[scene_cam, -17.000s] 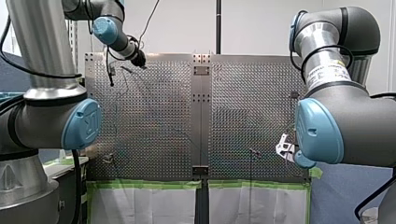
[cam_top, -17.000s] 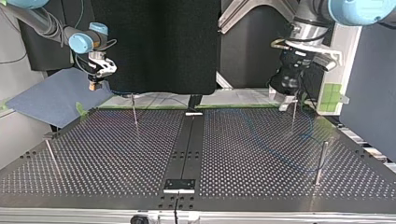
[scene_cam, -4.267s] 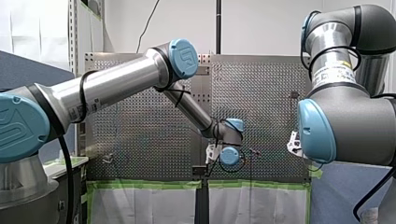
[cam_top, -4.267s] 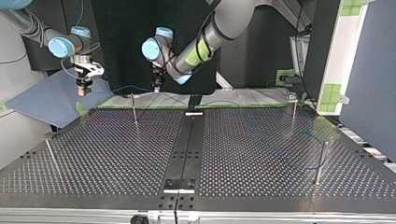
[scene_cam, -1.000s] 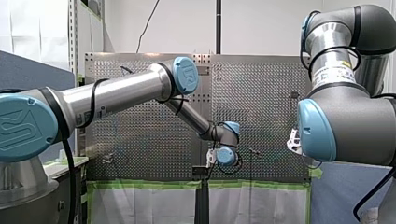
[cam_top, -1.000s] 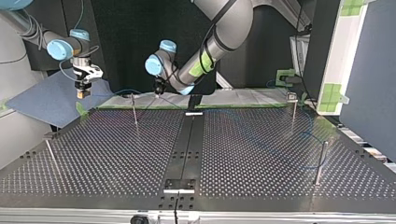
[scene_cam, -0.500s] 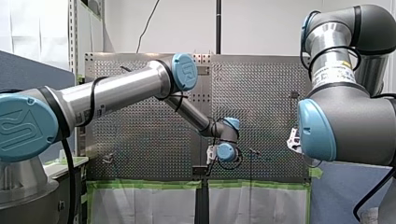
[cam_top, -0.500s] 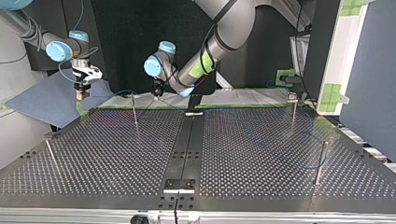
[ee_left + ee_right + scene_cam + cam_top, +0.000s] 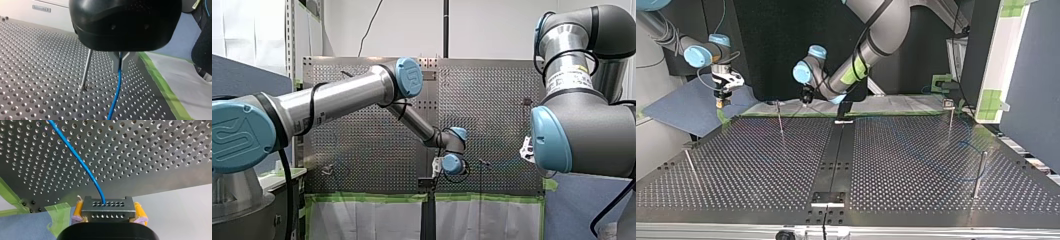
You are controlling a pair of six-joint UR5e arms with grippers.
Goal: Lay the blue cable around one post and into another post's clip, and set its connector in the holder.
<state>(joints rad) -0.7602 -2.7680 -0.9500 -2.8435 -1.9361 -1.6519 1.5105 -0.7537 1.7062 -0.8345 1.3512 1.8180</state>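
Pinched in left jaws, blue cable (image 9: 116, 91) running straight ahead, post (image 9: 86, 67) just beside; clamped in right jaws, connector (image 9: 107, 209)

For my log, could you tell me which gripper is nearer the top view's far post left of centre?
Left. My left gripper, jaws shut on the blue cable, hangs beside the post; my right gripper holds the connector beyond the table's edge.

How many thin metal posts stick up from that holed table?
4, going by the top view: far-left post, far-right post, near-right post, and leaning near-left post. More may be hidden.
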